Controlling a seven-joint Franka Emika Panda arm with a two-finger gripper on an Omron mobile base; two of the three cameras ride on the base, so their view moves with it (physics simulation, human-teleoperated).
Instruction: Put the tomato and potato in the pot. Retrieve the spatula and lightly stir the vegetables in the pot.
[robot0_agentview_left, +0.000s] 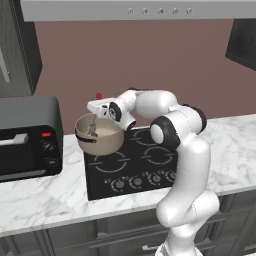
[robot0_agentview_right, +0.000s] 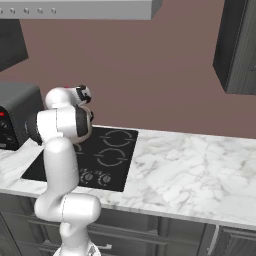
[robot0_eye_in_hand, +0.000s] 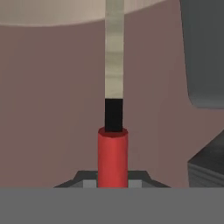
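red-handled spatula (robot0_eye_in_hand: 113, 131) held over the pot (robot0_agentview_left: 99, 135), left of centre in the left base frame.

gripper (robot0_agentview_left: 96, 107) is clamped on the red handle; in the hand frame the finger tips (robot0_eye_in_hand: 85, 183) sit on both sides of it at bottom centre. there the spatula's long axis runs straight up the frame: red handle low, a short dark section, then the pale shaft up to the top edge. in the left base frame the shaft points down from the gripper into the beige pot, its head near the inner floor, the handle end poking up above the hand. pot sits at the back left of the black cooktop (robot0_agentview_left: 131, 170), beside the toaster oven (robot0_agentview_left: 29, 136) at the frame's left. tomato and potato can't be made out inside the pot.
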